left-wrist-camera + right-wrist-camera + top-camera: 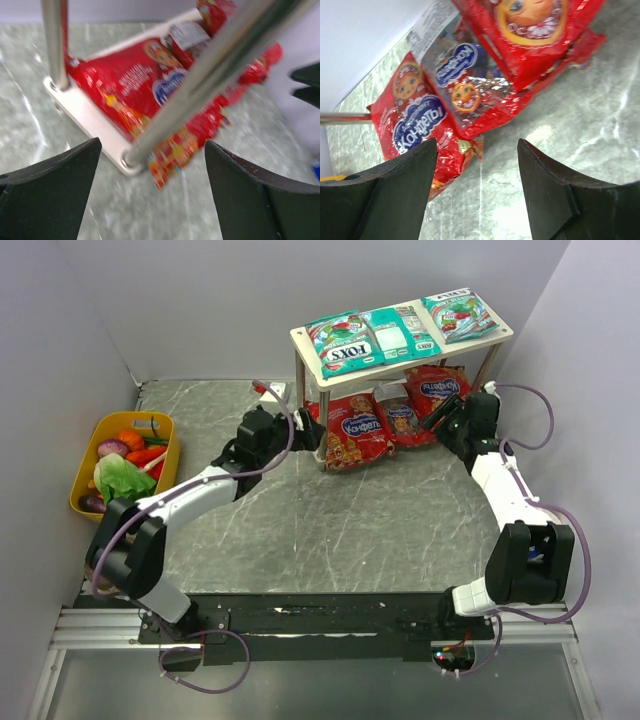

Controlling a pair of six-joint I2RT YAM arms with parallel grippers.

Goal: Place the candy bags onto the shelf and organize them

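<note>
The shelf (pixel 480 342) stands at the back of the table. Three teal-green candy bags (pixel 345 342) lie side by side on its top board. Three red candy bags (pixel 352 430) lie on its lower board, overlapping and sticking out over the front edge. My left gripper (pixel 290 430) is open and empty just left of the shelf's front left leg (pixel 210 75); its view shows the left red bag (pixel 135 80). My right gripper (pixel 447 412) is open and empty at the shelf's right end, beside the right red bag (pixel 437 388). The right wrist view shows the red bags (pixel 465 85) just ahead of the fingers.
A yellow tub (pixel 92 445) of toy vegetables stands at the left wall. Grey walls close in the table on the left, back and right. A marbled grey tabletop (pixel 350 530) lies between the arms.
</note>
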